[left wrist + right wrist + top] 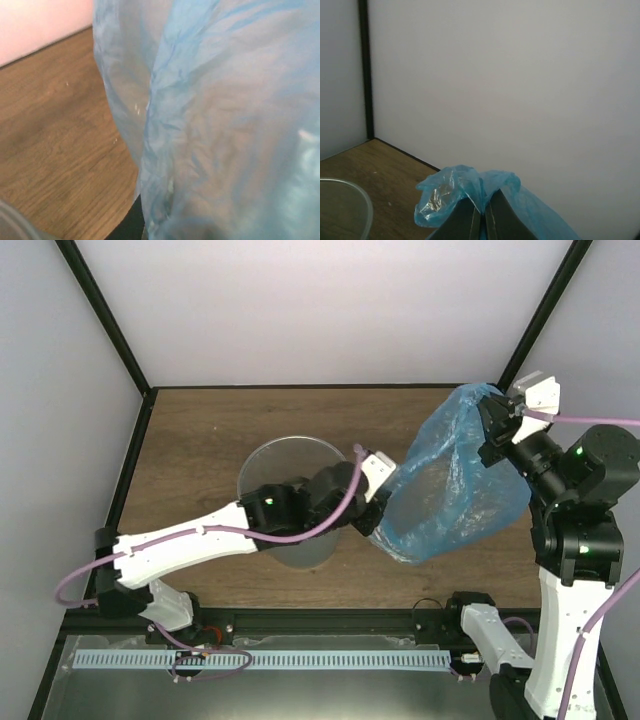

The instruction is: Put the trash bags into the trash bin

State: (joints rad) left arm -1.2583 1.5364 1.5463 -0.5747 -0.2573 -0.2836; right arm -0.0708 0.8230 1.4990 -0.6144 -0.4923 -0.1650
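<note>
Bin [285, 443] stood on the table [190, 440] near centre, the left arm lying across its near side. Left gripper [370, 512] reached past the bin's 3 o'clock rim to the 8 o'clock edge of the bag [450, 485]. In the left wrist view the blue film [225, 125] filled the centre and right, fingers mostly hidden, so cannot tell whether it was gripping or spread. The bag hung off the table at 3 o'clock from the bin, outside it, puffed and wrinkled. Right gripper [497, 422] pinched the bag's top at 1 o'clock. In the right wrist view the fingers [462, 222] were closed tight on the bunched film [455, 187], bin rim [350, 187] at 9 o'clock.
</note>
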